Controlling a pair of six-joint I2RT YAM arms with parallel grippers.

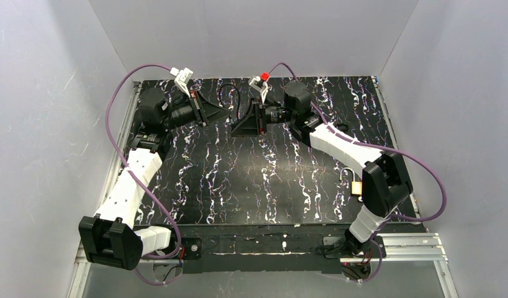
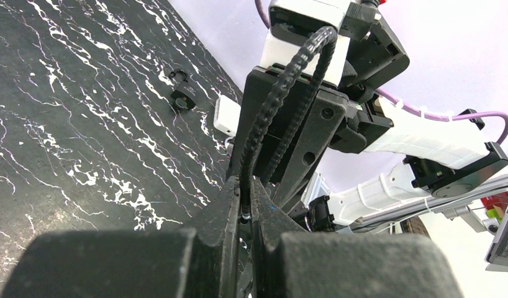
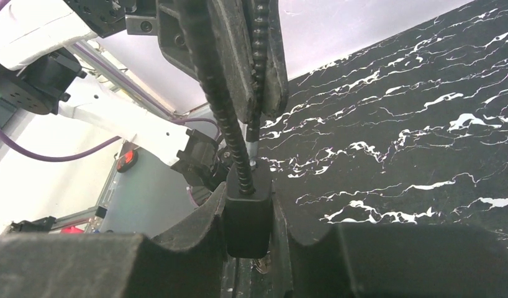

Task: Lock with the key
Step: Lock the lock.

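The desk (image 1: 239, 180) is black with white and faint purple marbling. The lock (image 1: 356, 187) is black, its shackle a black beaded cord. Arms (image 1: 130, 186) are white and black, cables (image 1: 115, 118) purple.

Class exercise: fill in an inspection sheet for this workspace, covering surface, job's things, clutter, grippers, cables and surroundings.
Surface: black table with white veining.
Job's things: black cable lock in the right gripper; key not made out.
Clutter: small black padlock on the table.
Grippers: left gripper shut; right gripper closed on the lock's black block; they face each other closely.
Cables: purple cables loop from both arms; braided cord runs to the block.
Surroundings: pale walls; metal rail at the near edge.
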